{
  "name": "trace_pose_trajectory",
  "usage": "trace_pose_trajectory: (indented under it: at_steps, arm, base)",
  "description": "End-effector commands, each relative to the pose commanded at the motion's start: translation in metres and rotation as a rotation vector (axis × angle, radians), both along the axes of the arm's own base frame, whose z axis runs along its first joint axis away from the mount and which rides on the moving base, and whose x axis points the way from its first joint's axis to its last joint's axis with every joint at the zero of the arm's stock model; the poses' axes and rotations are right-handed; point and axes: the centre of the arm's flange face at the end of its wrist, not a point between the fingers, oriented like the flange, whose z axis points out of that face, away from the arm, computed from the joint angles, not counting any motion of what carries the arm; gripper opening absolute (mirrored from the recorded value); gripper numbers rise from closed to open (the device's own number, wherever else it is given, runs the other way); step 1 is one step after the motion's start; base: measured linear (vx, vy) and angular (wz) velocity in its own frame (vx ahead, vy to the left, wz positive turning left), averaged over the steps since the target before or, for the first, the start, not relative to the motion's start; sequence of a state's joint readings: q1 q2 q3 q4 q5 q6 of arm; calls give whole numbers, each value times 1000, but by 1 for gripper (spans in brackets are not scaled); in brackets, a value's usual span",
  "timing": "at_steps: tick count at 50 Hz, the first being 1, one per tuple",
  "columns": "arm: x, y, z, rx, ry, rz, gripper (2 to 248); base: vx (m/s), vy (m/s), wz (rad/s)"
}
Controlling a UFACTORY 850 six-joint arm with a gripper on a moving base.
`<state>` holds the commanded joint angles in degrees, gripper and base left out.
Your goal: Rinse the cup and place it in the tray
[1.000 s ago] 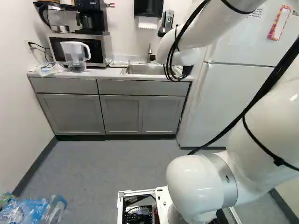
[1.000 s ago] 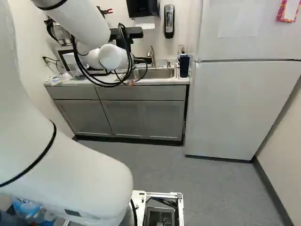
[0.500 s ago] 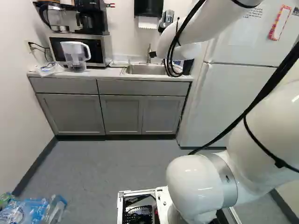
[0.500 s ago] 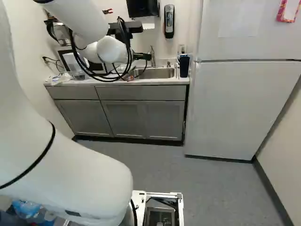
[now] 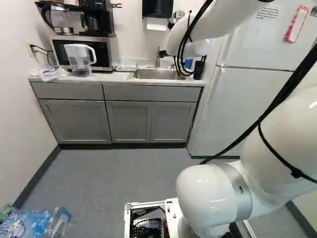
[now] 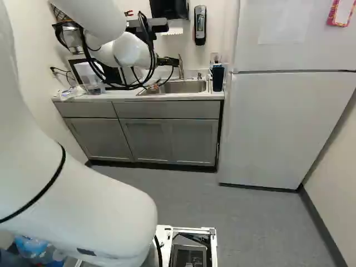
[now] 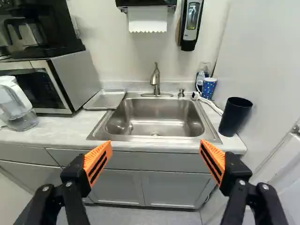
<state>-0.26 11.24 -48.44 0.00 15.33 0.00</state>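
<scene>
Currently, end effector (image 6: 167, 61): set wide, its two orange pads (image 7: 99, 161) well apart; in the wrist view the sink lies ahead of the end effector (image 7: 155, 158).
Blue cup (image 7: 208, 87): upright on the desk (image 7: 56, 136), near the sink's far corner, just beside a bottle (image 7: 202, 74); handle toward the sink side.
Dark cup (image 7: 234, 117): upright on the desk, beside the sink and nearer the front edge than the blue cup.
Tray (image 7: 105, 99): on the desk, just beside the sink, between the sink and the microwave (image 7: 77, 77).
Sink (image 7: 154, 117): metal, set into the desk; faucet (image 7: 155, 78) at its rear.
Pitcher (image 5: 80, 59): on the desk, in front of the microwave.
Coffee maker (image 5: 96, 19): on top of the microwave.
Wall: carries the towel dispenser (image 7: 146, 18) and the soap dispenser (image 7: 191, 22).
Fridge (image 6: 278, 122): at the desk's right end in the right base view.
</scene>
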Motion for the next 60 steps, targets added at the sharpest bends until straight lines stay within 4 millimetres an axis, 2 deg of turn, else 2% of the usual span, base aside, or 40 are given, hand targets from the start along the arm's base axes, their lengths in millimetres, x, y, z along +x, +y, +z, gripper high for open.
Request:
trace_pose_trajectory:
  at_steps: [60]
  arm:
    - [6, 0, 56, 0, 1, 0, 247]
  base:
    - [0, 0, 0]
